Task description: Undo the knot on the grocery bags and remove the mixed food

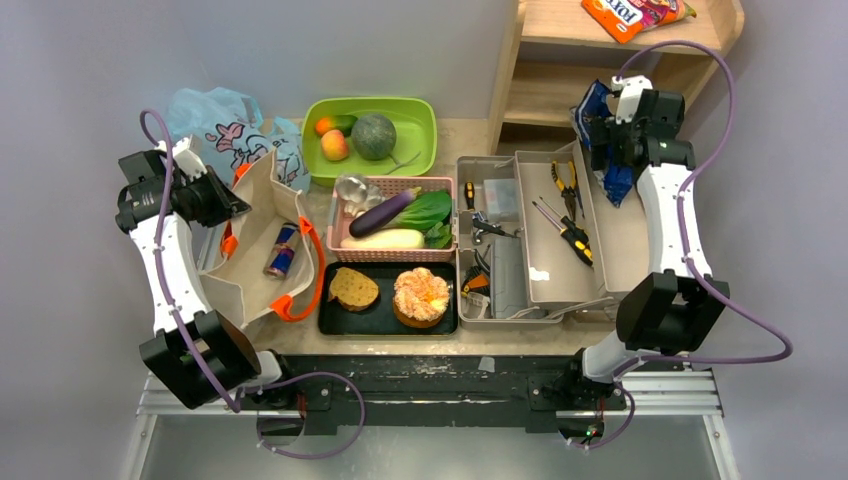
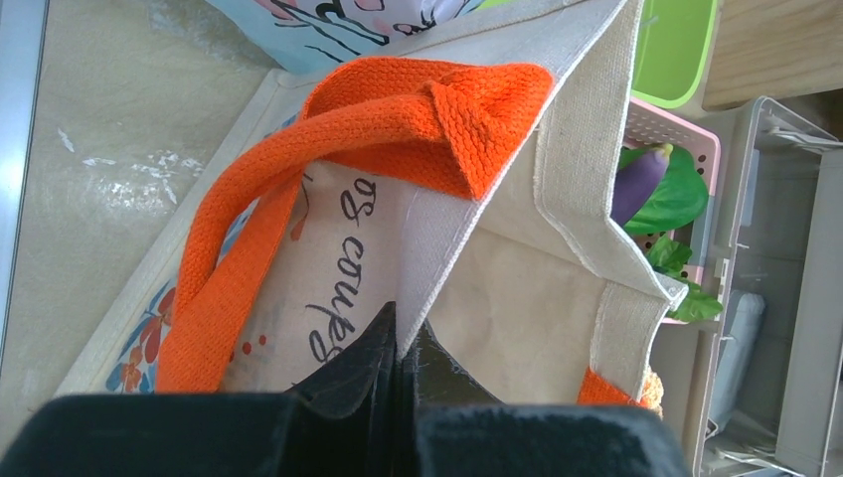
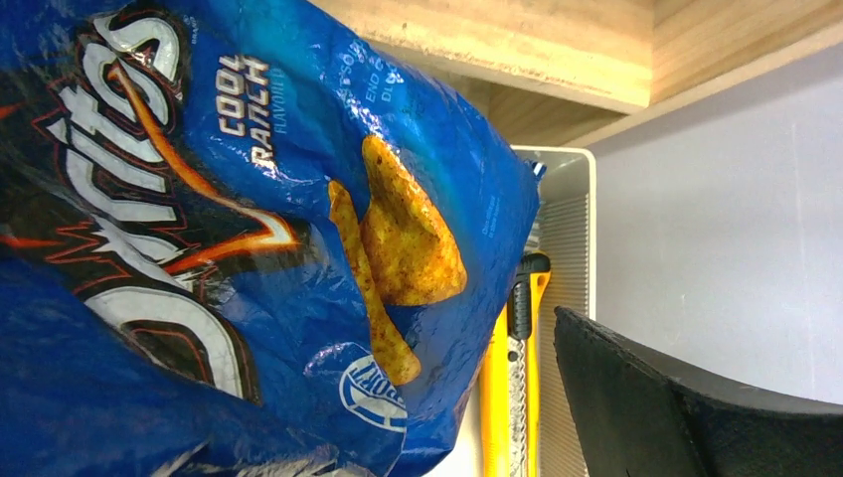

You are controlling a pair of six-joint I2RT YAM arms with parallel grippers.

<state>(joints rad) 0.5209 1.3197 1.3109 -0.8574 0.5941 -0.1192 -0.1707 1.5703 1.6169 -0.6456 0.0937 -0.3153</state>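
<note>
My left gripper (image 1: 222, 200) (image 2: 403, 330) is shut on the top edge of the beige canvas tote (image 1: 250, 235) (image 2: 517, 298) and holds its mouth open. A drink can (image 1: 283, 250) lies inside. The light-blue plastic bag (image 1: 225, 125) lies crumpled behind the tote; no knot shows on it. My right gripper (image 1: 607, 140) is raised over the toolbox with the blue snack pack (image 1: 612, 185) (image 3: 249, 229) against it. Its one visible finger (image 3: 696, 397) stands clear of the pack, and the other is hidden behind it.
A green bin (image 1: 420, 115) holds an orange, a peach and a melon (image 1: 373, 135). A pink basket (image 1: 445, 190) holds eggplant, radish and greens. A black tray (image 1: 385, 318) holds the bread slice and pastry (image 1: 421, 296). An open grey toolbox (image 1: 545, 240) and a wooden shelf (image 1: 560, 60) stand on the right.
</note>
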